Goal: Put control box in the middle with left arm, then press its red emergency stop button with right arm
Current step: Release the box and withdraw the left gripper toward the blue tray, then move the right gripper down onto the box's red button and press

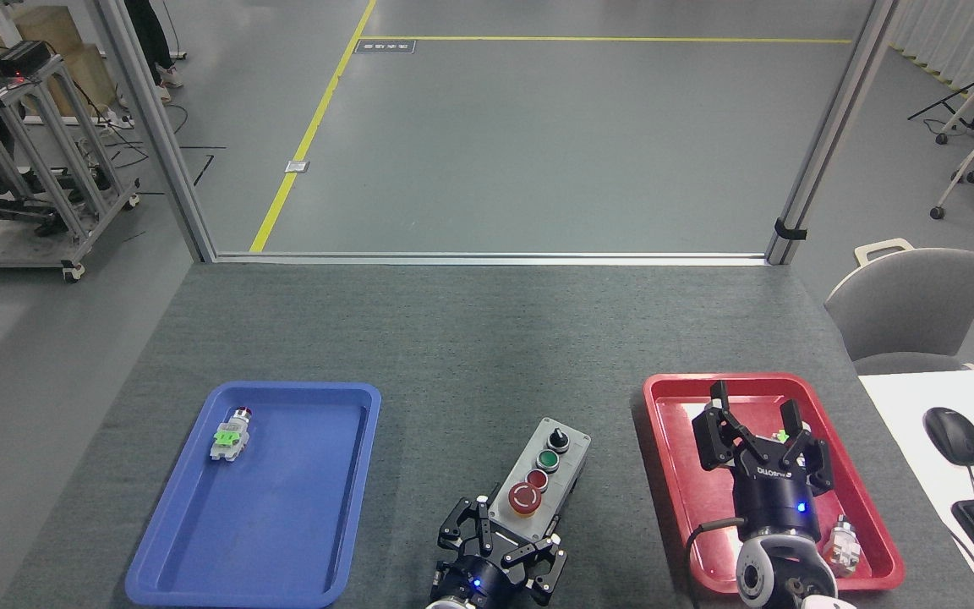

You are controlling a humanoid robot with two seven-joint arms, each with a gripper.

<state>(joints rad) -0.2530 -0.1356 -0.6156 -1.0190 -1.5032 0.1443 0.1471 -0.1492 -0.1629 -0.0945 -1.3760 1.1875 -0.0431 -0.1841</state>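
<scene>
— Claw on the left (500,541): what had it got?

— It had let go of the near end of the control box (539,478), its fingers open. The box lay on the bare grey surface (470,338) between the blue tray (259,499) and the red tray (770,482), tilted so its far end leaned right.

— And the buttons?

— Facing up. The red emergency stop button (526,499) sat nearest the claw, then a small red button (538,480), a green button (548,459) and a black knob (557,439) at the far end.

— Where was the right claw (756,416)?

— Over the red tray, fingers spread wide, holding nothing, well apart from the box. A small switch part (842,545) lay in that tray's near right corner, just beside the wrist.

— Anything in the blue tray?

— One switch part with a green tag (230,434), near its far left corner.
</scene>
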